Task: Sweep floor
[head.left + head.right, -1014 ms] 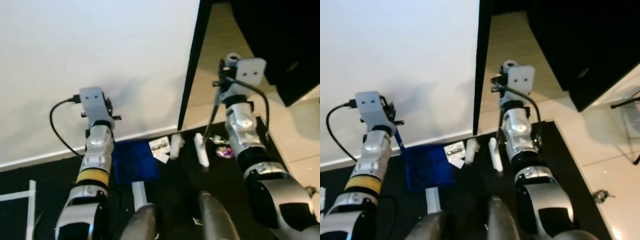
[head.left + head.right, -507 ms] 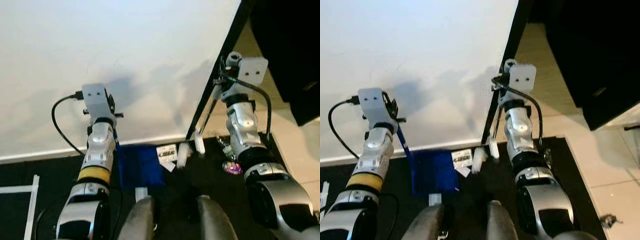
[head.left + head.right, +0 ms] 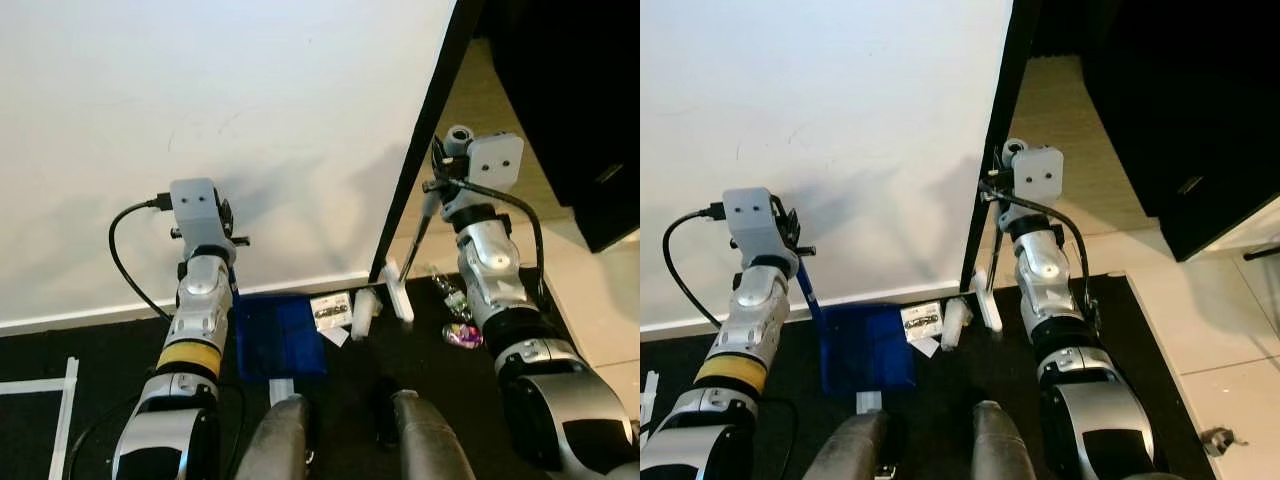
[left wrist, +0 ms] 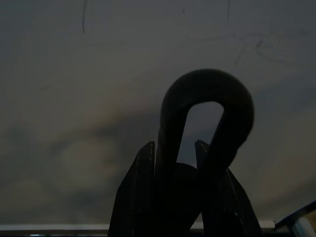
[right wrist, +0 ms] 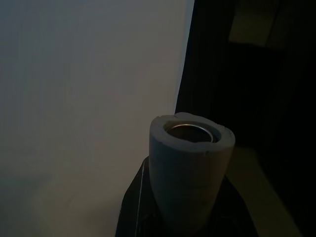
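A blue dustpan (image 3: 278,335) lies flat on the dark floor against the white wall. Its looped handle (image 4: 205,103) sits between the fingers of my left gripper (image 4: 175,148), which is shut on it. My right gripper (image 3: 440,192) is shut on the broom's grey foam grip (image 5: 191,163). The thin stick slants down to the white broom head (image 3: 398,293), which rests by the black door edge. Just left of the head lie a white bottle-like piece (image 3: 362,312) and a printed white card (image 3: 330,309), at the pan's right side. A shiny coloured wrapper (image 3: 462,333) lies right of the head.
The white wall and skirting (image 3: 300,285) close off the front. A black door edge (image 3: 425,140) separates it from beige tiles (image 3: 600,290) and a dark cabinet (image 3: 570,90). A white strip (image 3: 66,415) lies at the left. My own legs (image 3: 345,440) are below.
The camera has swung, so the whole scene shifted. The broom head has come leftwards, closer to the white piece and away from the wrapper. Both grips are unchanged.
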### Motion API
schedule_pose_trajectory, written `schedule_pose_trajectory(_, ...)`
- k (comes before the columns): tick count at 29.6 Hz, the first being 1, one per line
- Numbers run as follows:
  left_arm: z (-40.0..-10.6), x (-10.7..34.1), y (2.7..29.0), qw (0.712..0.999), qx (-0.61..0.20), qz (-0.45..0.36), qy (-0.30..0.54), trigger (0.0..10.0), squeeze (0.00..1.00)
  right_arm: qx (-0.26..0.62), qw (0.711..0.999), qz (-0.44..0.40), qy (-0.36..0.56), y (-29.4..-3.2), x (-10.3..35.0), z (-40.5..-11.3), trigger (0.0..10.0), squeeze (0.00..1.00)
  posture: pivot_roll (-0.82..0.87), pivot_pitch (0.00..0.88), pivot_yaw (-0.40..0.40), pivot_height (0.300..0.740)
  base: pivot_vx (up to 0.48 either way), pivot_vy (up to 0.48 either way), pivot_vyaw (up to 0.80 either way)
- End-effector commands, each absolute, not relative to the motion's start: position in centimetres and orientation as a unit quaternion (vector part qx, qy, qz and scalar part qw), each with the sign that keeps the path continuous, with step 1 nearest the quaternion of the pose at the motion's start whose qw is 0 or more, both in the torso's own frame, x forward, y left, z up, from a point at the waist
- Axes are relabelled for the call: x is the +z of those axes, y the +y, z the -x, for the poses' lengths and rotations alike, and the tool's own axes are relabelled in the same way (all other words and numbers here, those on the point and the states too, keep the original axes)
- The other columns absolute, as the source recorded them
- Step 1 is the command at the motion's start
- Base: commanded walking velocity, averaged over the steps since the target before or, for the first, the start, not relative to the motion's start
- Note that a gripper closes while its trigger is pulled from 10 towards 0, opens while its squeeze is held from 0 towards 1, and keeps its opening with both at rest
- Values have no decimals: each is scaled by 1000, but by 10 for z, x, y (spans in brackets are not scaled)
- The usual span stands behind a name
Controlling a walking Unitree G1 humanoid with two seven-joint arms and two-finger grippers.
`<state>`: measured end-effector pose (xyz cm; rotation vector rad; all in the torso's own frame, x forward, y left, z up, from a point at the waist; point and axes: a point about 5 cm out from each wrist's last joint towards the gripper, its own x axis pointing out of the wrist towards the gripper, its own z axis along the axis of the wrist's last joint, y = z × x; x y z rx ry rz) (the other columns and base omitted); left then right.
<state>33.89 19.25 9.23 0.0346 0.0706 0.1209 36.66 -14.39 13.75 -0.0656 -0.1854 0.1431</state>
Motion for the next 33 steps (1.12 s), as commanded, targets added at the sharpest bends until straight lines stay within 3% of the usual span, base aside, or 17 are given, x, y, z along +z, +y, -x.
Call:
schedule_pose_trajectory(1, -332, 74, 181, 997, 33, -10, 68, 10000, 0, 76, 992, 32, -91, -143, 137, -366, 10000, 0, 22, 223, -12, 740, 0, 0, 0)
schedule_pose_trajectory(8, -330, 69, 174, 997, 13, -20, 78, 10000, 0, 84, 995, 7, -57, -142, 119, -360, 10000, 0, 34, 256, -3, 740, 0, 0, 0)
schedule_pose_trajectory(13, -328, 73, 174, 998, 4, -18, 67, 10000, 0, 98, 991, 65, -61, -138, 106, -352, 10000, 0, 63, 280, 8, 740, 0, 0, 0)
schedule_pose_trajectory(24, -324, 77, 179, 998, 3, -18, 59, 10000, 0, 106, 985, 83, -103, -127, 121, -357, 10000, 0, 94, 307, 6, 740, 0, 0, 0)
schedule_pose_trajectory(33, -320, 82, 177, 998, -2, -15, 55, 10000, 0, 108, 991, -6, -83, -111, 109, -352, 10000, 0, 146, 346, 13, 740, 0, 0, 0)
